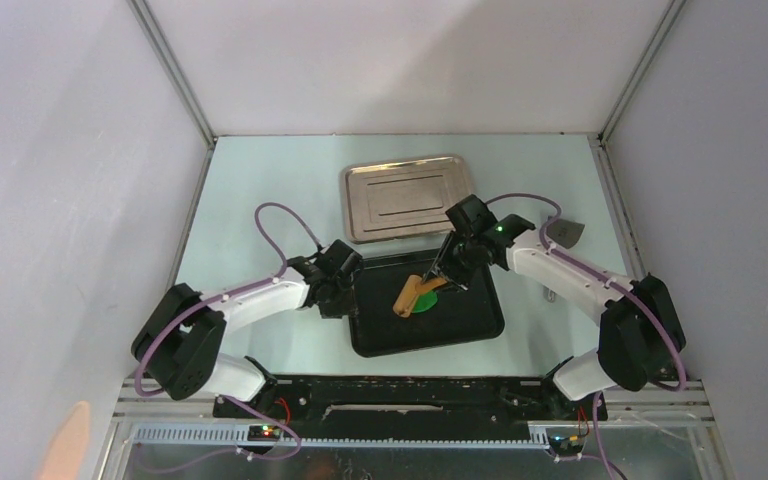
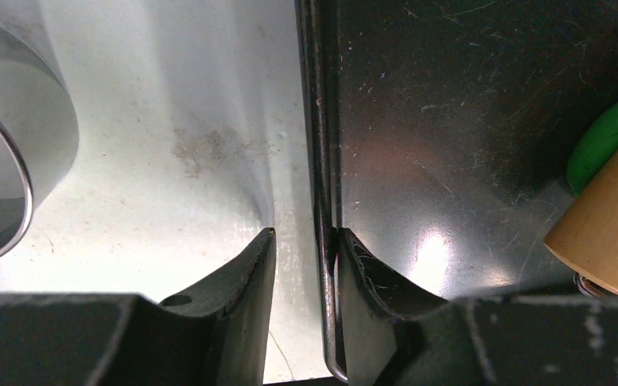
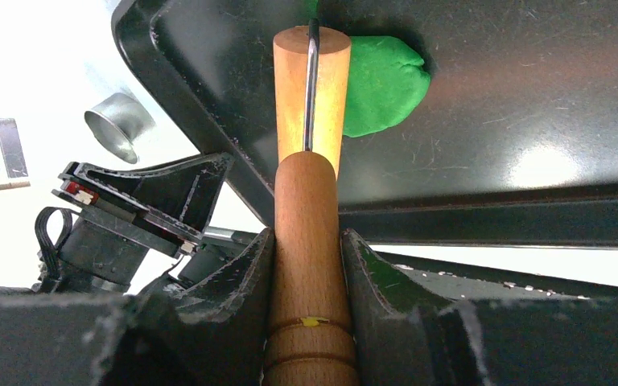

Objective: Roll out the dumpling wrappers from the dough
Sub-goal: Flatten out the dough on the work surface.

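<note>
Dough: the dough (image 1: 428, 304) lies at about the middle of the black tray (image 1: 470, 330), a thick, rounded green lump with a smooth edge.
Roller: the wooden roller (image 3: 310, 88) has its head on the dough's 9 o'clock side and covers part of it. Its handle runs off toward 2 o'clock.
Right gripper: the right gripper (image 3: 307, 241) is closed snugly on the roller's handle, both fingers pressed to the wood.
Left gripper: the left gripper (image 2: 306, 235) is at the tray's 9 o'clock rim, jaws narrow and straddling it. The inner finger is against the rim, while the outer one stands off with a strip of table (image 2: 169, 161) showing, so it is not clamped.
Steel tray: the steel tray (image 1: 407, 195) lies just beyond the black tray at 12 o'clock.
Metal ring: the metal ring (image 2: 0, 161) stands on the table outside the tray, near the left gripper.
Grey piece: the grey piece (image 1: 563, 232) lies at 2 o'clock from the black tray.
</note>
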`<state>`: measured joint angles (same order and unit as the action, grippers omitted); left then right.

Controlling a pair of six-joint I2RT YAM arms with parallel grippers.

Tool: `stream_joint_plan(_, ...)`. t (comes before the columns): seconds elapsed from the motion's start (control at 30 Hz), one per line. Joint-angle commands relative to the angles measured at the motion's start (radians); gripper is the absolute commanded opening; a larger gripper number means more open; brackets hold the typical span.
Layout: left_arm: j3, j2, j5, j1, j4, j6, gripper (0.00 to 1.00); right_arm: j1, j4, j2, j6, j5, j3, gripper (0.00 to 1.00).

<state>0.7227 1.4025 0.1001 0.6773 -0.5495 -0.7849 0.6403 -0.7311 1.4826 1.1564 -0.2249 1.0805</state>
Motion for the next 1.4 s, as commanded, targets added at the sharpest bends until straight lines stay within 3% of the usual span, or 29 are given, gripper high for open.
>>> stream_joint_plan(0.0,0.0,0.0,0.034,-0.007,-0.018,0.022,0.37,0.007,-0.026,0.061,0.013,0.06,-0.025,0.0)
stream_joint_plan(0.7,0.049,-0.05,0.022,-0.007,-0.058,0.059,0.38,0.007,0.074,0.057,0.0,0.016,-0.013,0.0)
stream_joint_plan(1.0,0.115,-0.117,0.019,-0.007,-0.122,0.098,0.39,-0.002,-0.056,-0.084,-0.146,0.083,0.081,0.0)
stream_joint_plan(1.37,0.129,-0.119,0.041,-0.007,-0.143,0.095,0.39,0.011,-0.101,0.039,-0.186,0.127,0.066,0.0)
